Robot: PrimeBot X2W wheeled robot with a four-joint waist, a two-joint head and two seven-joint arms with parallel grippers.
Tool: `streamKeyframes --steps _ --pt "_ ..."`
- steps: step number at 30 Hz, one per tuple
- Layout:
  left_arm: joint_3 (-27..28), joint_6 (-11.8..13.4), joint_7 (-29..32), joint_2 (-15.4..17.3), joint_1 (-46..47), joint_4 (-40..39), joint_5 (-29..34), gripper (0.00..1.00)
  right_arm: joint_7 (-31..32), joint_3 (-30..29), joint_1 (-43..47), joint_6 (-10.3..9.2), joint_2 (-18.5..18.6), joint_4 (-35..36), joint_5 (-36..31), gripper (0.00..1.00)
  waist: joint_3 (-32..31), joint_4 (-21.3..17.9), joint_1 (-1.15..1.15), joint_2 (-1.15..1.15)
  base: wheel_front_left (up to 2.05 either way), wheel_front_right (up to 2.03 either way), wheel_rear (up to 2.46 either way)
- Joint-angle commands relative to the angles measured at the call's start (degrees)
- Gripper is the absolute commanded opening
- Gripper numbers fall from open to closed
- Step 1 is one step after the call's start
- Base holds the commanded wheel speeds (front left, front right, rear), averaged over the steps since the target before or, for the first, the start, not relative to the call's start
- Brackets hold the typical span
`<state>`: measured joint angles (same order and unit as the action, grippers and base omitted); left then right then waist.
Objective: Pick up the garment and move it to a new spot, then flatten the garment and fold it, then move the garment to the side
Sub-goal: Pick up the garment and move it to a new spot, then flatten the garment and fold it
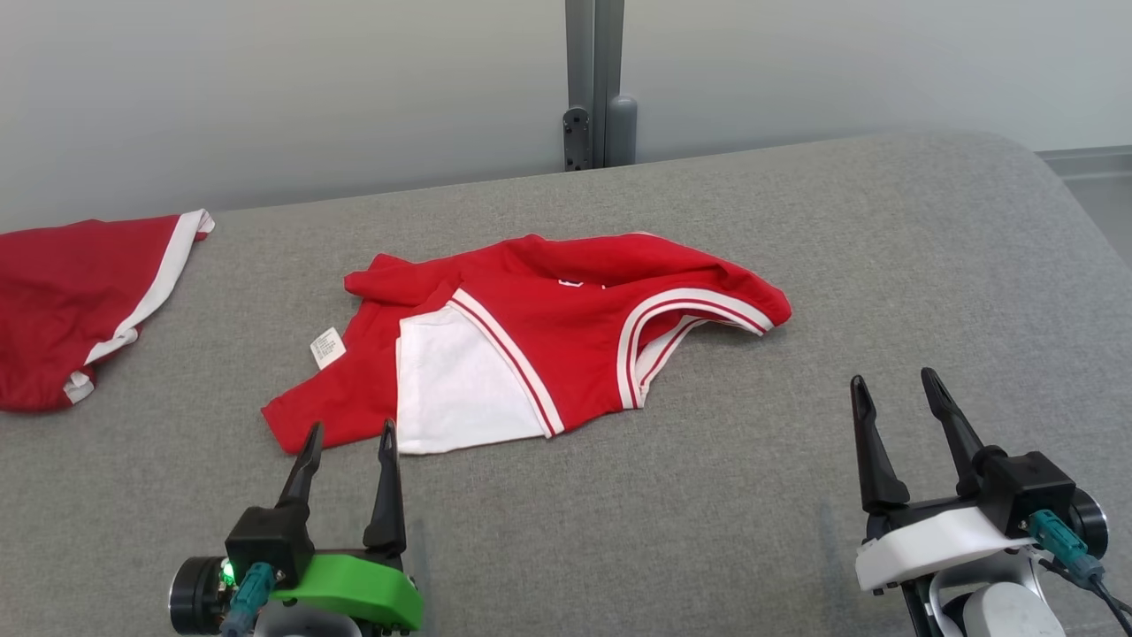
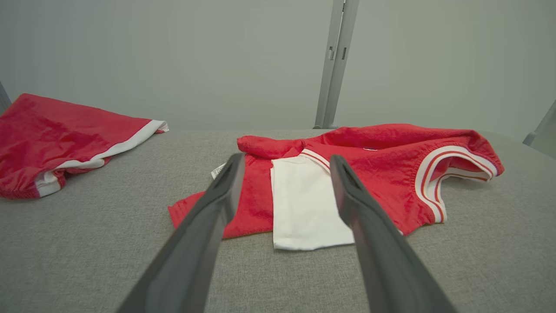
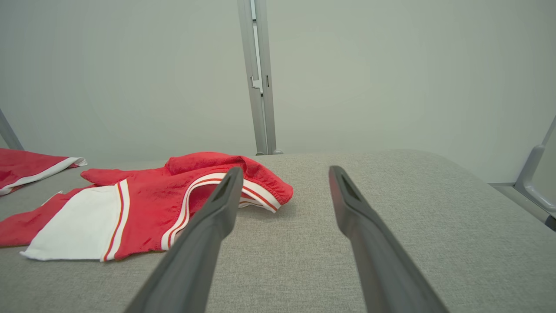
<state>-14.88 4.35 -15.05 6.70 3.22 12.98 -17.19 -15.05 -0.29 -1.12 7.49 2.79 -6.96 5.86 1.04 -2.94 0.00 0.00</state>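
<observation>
A red garment (image 1: 548, 327) with white trim and a white panel lies crumpled in the middle of the grey padded table (image 1: 707, 495); a white label sticks out at its left. It also lies ahead in the left wrist view (image 2: 378, 169) and at the left of the right wrist view (image 3: 152, 204). My left gripper (image 1: 351, 435) stands open just in front of the garment's near left corner, nothing between its fingers (image 2: 208, 217). My right gripper (image 1: 895, 383) is open too, well off to the right of the garment over bare table, its fingers (image 3: 204, 234) empty.
A second red cloth with a white band (image 1: 80, 301) lies at the table's far left edge, also in the left wrist view (image 2: 65, 139). A grey metal post (image 1: 594, 84) stands behind the table against the pale wall. The table's right edge curves down toward the floor.
</observation>
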Motion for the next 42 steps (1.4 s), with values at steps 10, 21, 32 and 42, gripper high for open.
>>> streamKeyframes --steps 10,21,32,42 --pt "3.1 -2.1 -0.2 -1.6 -2.7 -0.2 2.7 1.0 -0.2 0.6 0.6 0.0 0.2 -0.7 0.8 1.0 -0.7 0.5 0.0 0.0 0.0 0.0 0.0" --pt "4.6 -3.6 -0.2 -2.7 -2.8 1.4 4.1 1.0 -0.2 0.4 0.5 0.0 0.2 -0.9 1.0 1.0 -0.9 1.2 0.0 0.0 0.0 0.0 0.0" --pt "4.6 -4.4 -0.2 -3.3 -1.9 1.6 5.2 1.0 -0.2 2.4 -0.9 0.0 0.2 -2.5 0.1 1.0 0.5 5.0 0.0 0.0 0.0 0.0 0.0" --pt "3.4 -4.9 -0.2 -3.7 0.7 1.0 4.9 1.0 -0.2 9.9 -9.1 0.0 0.2 -13.8 -2.7 1.0 5.2 13.5 0.0 0.0 0.0 0.0 0.0"
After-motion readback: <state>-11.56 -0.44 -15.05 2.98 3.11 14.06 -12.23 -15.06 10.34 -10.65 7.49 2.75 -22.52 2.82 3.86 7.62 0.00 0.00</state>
